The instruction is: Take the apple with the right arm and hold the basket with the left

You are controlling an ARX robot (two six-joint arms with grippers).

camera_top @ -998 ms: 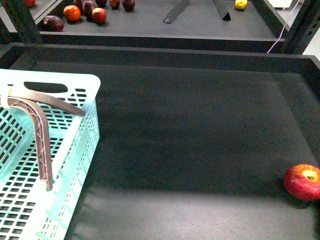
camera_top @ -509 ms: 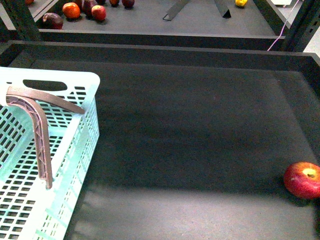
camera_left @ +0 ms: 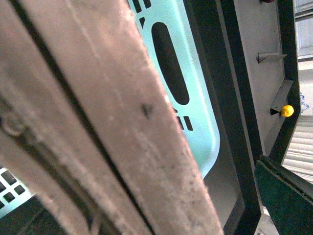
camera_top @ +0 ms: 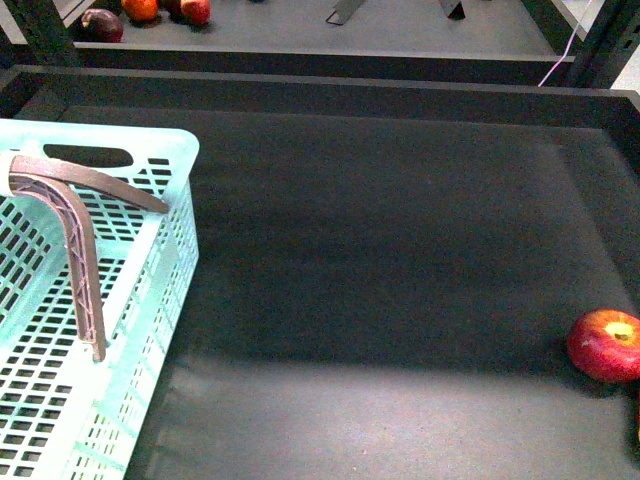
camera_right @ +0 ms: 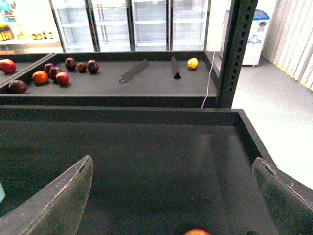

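Apple (camera_top: pixel 607 345) far R; left gripper (camera_top: pixel 131 282) spread @ basket (camera_top: pixel 150 142) rim.

The basket has a long, curved, brownish-mauve plastic handle (camera_top: pixel 85 270) with a matte, speckled surface, while the fingers of the right gripper (camera_right: pixel 172 161) look grey-brown with pale edges.

No legible text, label, brand, number or sign anywhere, only blurred marks on the white-and-blue cabinet (camera_right: pixel 259 39) and the shelved packaged goods (camera_right: pixel 7 33) far behind, too small to read.
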